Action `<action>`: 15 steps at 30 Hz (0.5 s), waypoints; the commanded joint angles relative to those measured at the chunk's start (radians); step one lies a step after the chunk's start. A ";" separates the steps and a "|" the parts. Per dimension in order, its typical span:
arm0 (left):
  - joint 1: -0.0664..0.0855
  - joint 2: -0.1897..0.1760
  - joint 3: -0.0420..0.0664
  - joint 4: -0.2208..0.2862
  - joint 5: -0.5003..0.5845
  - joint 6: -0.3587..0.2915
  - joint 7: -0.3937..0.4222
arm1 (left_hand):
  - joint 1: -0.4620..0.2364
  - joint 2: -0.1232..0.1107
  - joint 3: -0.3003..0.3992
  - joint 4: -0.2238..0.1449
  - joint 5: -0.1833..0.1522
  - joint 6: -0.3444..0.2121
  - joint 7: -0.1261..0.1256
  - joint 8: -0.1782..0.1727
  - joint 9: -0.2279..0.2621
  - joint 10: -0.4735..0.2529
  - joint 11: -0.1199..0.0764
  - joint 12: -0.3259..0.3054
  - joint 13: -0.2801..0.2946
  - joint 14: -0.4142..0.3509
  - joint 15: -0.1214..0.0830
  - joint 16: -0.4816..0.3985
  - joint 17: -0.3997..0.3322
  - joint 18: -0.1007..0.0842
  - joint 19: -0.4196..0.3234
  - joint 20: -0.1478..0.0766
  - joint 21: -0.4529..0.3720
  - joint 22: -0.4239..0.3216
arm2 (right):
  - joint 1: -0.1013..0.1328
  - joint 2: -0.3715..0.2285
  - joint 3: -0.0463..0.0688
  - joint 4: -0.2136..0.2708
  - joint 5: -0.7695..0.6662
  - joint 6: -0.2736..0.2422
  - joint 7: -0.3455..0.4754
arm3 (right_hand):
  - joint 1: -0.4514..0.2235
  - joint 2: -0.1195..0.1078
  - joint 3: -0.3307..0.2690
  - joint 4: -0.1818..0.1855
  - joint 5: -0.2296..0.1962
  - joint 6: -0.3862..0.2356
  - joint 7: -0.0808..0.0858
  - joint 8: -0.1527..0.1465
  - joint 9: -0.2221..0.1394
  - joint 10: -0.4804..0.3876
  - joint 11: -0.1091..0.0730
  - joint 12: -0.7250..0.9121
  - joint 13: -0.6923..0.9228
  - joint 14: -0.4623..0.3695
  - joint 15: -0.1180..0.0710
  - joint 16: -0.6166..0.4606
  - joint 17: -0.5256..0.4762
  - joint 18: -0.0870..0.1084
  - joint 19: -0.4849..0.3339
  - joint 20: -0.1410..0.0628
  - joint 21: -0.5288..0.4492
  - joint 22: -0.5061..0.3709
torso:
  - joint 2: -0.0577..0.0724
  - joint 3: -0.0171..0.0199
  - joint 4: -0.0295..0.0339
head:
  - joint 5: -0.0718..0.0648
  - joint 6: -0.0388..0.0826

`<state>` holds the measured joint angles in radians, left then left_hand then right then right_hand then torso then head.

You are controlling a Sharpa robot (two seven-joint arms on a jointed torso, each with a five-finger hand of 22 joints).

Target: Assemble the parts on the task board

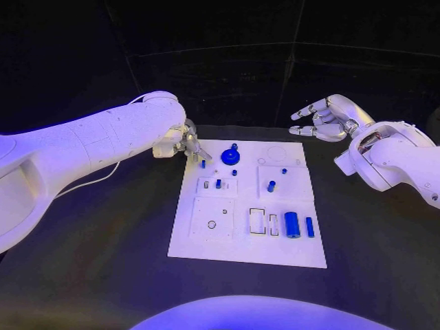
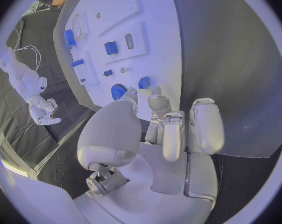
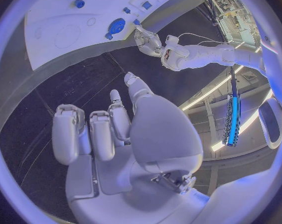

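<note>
A robot's left hand (image 1: 185, 144) hovers over the far left corner of the white task board (image 1: 205, 251), fingertips (image 2: 155, 102) drawn close together just above a small blue peg (image 1: 202, 163) at the board's edge. From the left wrist view the fingertips look empty and nearly touching that peg, though whether they have contact cannot be told. The right hand (image 1: 324, 117) hangs in the air beyond the board's far right corner, fingers loosely curled and apart, holding nothing.

Beside the peg stands a round blue gear (image 1: 230, 156) with a separate small blue piece beside it; nearer the robot, a blue cylinder (image 1: 292, 225) and a thin blue bar (image 1: 309, 226) lie flat at the board's right side, with smaller blue pieces seated in the middle blocks (image 1: 218, 184).

The parts look like hard, smooth plastic: light, rigid, unlikely to break, but probably slippery between metal fingertips. The peg is best taken by its sides, pinched from above; the gear by its rim; the cylinder across its middle so it cannot roll away.
</note>
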<state>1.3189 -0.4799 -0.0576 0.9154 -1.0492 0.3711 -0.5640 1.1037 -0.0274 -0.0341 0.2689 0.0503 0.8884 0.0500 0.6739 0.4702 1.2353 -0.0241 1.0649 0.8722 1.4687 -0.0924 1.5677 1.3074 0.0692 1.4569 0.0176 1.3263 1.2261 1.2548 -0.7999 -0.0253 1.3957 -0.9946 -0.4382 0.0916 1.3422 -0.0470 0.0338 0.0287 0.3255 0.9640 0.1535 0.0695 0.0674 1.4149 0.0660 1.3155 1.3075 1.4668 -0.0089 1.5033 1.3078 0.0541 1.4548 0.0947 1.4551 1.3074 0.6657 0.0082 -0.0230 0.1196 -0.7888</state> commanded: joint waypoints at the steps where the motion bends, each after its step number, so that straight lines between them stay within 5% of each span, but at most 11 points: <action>1: 0.001 0.002 0.000 -0.001 -0.005 0.012 0.020 | 0.015 0.001 -0.006 -0.001 -0.002 0.008 -0.001 -0.006 -0.002 0.007 0.002 0.005 0.002 0.102 0.007 0.003 0.263 0.002 0.003 0.004 0.005 0.001 | 0.002 0.001 0.001 0.001 0.002 0.004 0.008 | -0.004 0.006 -0.004 0.001 0.006 0.004 0.000 0.000 0.000 -0.005 -0.001 -0.003 0.053 0.071 -0.002 -0.004 0.115 0.001 -0.008 0.001 -0.006 0.001 | 0.000 0.0000 -0.0007 | 0.001 0.000; 15: -0.004 0.011 0.000 -0.009 0.004 0.012 0.037 | 0.042 0.020 -0.007 -0.013 -0.002 0.012 0.000 -0.012 -0.014 0.006 0.002 0.003 -0.003 0.102 0.008 0.003 0.263 0.002 0.003 0.004 0.004 0.001 | 0.002 0.004 0.001 0.000 0.002 0.006 0.008 | -0.003 0.007 -0.003 0.001 0.007 0.004 0.000 0.000 0.000 -0.005 -0.001 -0.003 0.053 0.071 -0.002 -0.004 0.115 0.001 -0.008 0.001 -0.007 0.000 | 0.000 0.0006 -0.0013 | -0.001 -0.006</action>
<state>1.3138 -0.4707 -0.0577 0.9076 -1.0470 0.3723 -0.5435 1.1357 -0.0039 -0.0407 0.2623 0.0503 0.8953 0.0498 0.6672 0.4575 1.2381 -0.0213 1.0689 0.8698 1.4687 -0.0924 1.5677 1.3074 0.0692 1.4569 0.0176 1.3263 1.2271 1.2547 -0.7965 -0.0253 1.3949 -0.9946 -0.4373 0.0919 1.3422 -0.0470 0.0338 0.0287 0.3255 0.9640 0.1536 0.0695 0.0674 1.4149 0.0661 1.3155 1.3076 1.4668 -0.0089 1.5033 1.3076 0.0541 1.4548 0.0947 1.4551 1.3074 0.6658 0.0086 -0.0237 0.1189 -0.7943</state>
